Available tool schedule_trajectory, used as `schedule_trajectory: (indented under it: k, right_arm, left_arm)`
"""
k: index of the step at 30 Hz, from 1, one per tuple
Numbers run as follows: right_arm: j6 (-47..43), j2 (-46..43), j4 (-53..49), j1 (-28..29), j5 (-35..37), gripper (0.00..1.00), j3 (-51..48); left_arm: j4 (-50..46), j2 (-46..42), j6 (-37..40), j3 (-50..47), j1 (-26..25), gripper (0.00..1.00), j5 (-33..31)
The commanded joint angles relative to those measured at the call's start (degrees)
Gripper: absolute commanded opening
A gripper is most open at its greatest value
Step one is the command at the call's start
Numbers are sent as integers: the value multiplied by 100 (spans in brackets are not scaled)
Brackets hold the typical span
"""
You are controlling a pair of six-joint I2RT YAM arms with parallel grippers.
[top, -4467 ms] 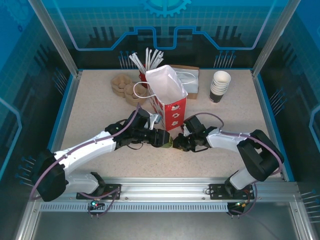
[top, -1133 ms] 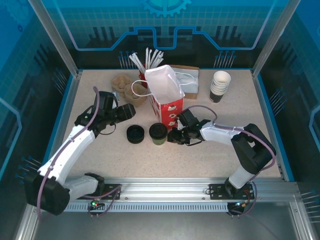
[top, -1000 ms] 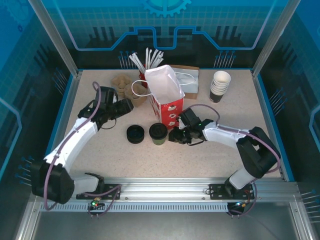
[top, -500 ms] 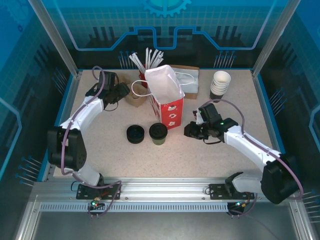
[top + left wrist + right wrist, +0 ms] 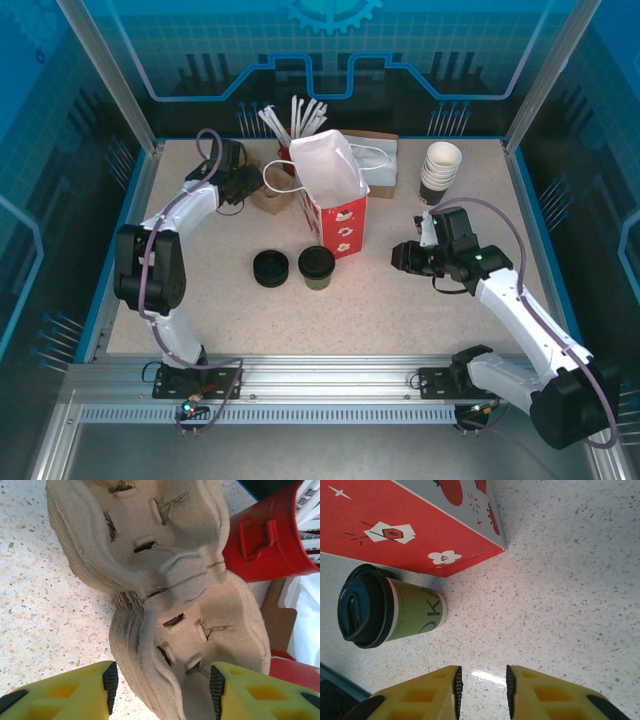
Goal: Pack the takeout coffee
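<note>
Status: packing not yet done.

- The takeout coffee (image 5: 317, 266) stood upright on the table (image 5: 200, 310) with its black lid on. It was just outside the red-and-white paper bag (image 5: 335, 195), at about 6 o'clock from the bag.
- The bag was upright with its mouth open. Nothing could be seen inside it from above.
- A low stack of loose lids (image 5: 271, 268) sat at 9 o'clock from the cup, close by but apart from it.
- The right gripper (image 5: 481, 674) was at 3 o'clock from the cup, well apart from it. Its jaws were slightly parted with nothing between them.
- The left gripper (image 5: 163, 674) was at 10 o'clock from the bag, over the stack of pulp cup carriers (image 5: 165, 580). Its jaws were partly open in the air above the stack. The pads were still well above the carrier's edges, and did not pinch it.

Judgement: the cup appeared lidded and ready. Left to do, probably: free a carrier, seat the cup in it, and lower it into the bag.
</note>
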Motion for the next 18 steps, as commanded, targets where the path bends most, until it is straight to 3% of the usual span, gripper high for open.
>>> schedule_trajectory:
  k: [1, 18]
  right_arm:
    - [-221, -145, -183, -152, 42, 35, -71]
    - [-344, -275, -193, -515, -127, 37, -129]
  left_arm:
    - [97, 121, -93, 204, 51, 53, 7]
    - [261, 361, -135, 313, 51, 45, 235]
